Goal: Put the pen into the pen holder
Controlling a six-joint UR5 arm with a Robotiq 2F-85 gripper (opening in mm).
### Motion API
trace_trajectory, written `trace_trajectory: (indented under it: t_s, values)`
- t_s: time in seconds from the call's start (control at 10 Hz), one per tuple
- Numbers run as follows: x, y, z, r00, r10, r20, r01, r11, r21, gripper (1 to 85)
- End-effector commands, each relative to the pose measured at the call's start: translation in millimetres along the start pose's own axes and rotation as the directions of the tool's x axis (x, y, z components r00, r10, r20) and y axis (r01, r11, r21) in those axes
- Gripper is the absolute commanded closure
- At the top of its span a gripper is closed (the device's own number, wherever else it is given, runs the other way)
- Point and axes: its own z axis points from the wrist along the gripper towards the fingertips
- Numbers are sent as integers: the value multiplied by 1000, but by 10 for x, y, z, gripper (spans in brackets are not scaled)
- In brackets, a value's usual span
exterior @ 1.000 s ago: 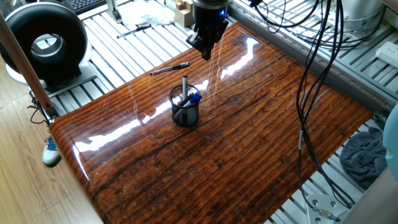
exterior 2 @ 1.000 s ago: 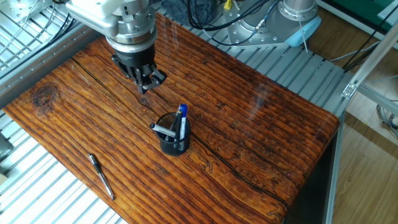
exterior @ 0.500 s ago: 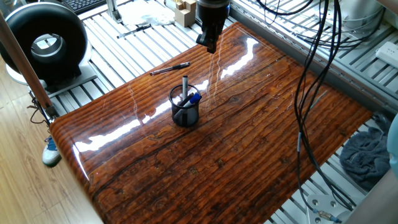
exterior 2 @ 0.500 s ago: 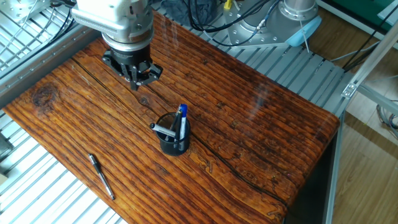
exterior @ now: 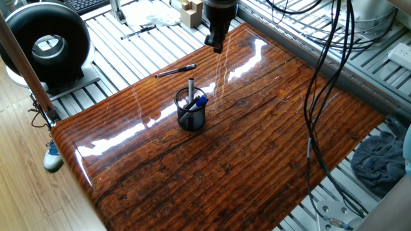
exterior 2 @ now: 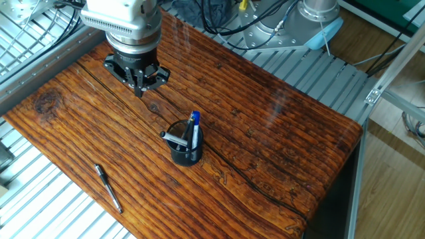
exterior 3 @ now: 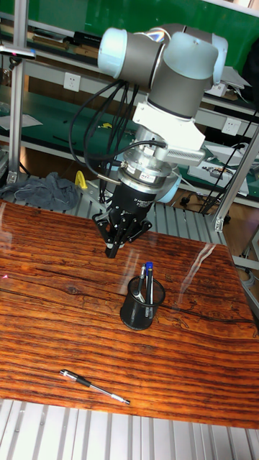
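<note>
I see the pen (exterior 2: 108, 188) lying near the table (exterior 2: 279, 153) edge, well apart from the pen holder (exterior 2: 185, 147) mid-table, open wood all round. My gripper (exterior 2: 139, 86) has drifted slightly farther from the holder; its fingers sit together, holding nothing. No readable writing.
</note>
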Motion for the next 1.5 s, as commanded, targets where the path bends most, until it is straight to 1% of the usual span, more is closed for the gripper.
trace_trajectory:
  t_s: [0.0, 0.3, 0.4, 0.5, 0.6, 0.7, 1.0, 1.3, 1.4]
  values:
    - [-30, 6, -9, 1000, -13, 15, 13, 1000, -6, 843]
    - [-41, -4, -14, 999, -30, 20, 30, 1000, -2, 843]
    - [-51, -19, -14, 998, -61, 23, 61, 998, 5, 843]
    - [-65, -123, -21, 985, -172, 23, 171, 984, 44, 843]
    - [-82, -142, -22, 974, -224, 27, 222, 974, 52, 843]
    - [-85, -134, -26, 969, -246, 30, 245, 968, 47, 843]
    - [-115, -99, -29, 975, -216, 56, 216, 976, 16, 843]
    - [-78, -88, -22, 969, -243, 44, 243, 970, 10, 843]
    - [-25, -88, -21, 968, -252, 23, 251, 968, 5, 843]
